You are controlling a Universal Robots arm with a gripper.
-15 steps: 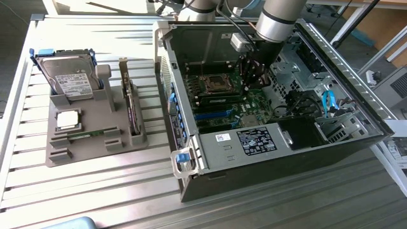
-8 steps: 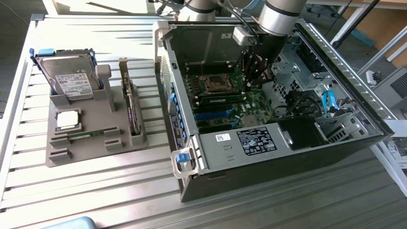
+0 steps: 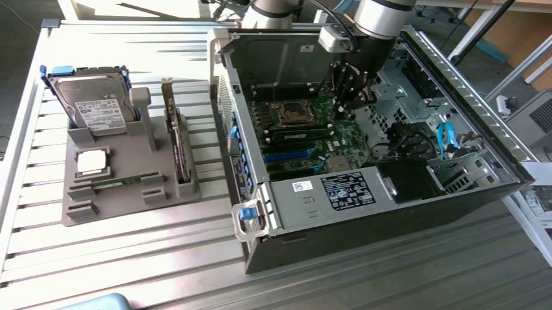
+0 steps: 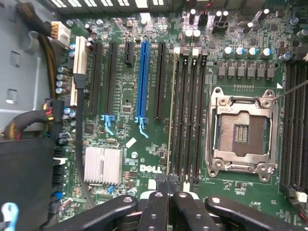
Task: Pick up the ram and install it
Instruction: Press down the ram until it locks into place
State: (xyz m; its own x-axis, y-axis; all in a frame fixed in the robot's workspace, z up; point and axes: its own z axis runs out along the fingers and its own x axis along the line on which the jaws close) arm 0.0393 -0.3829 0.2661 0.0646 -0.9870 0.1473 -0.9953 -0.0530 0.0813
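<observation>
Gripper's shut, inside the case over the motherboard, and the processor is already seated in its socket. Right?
Not quite. The wrist view shows the socket empty; in the exterior view the processor lies on the grey holder outside the case. The gripper is shut over the motherboard.

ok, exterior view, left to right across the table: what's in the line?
Hard drive standing in the grey holder → green card upright on the holder's right edge → open computer case, with the pincer down inside it over the motherboard.
</observation>
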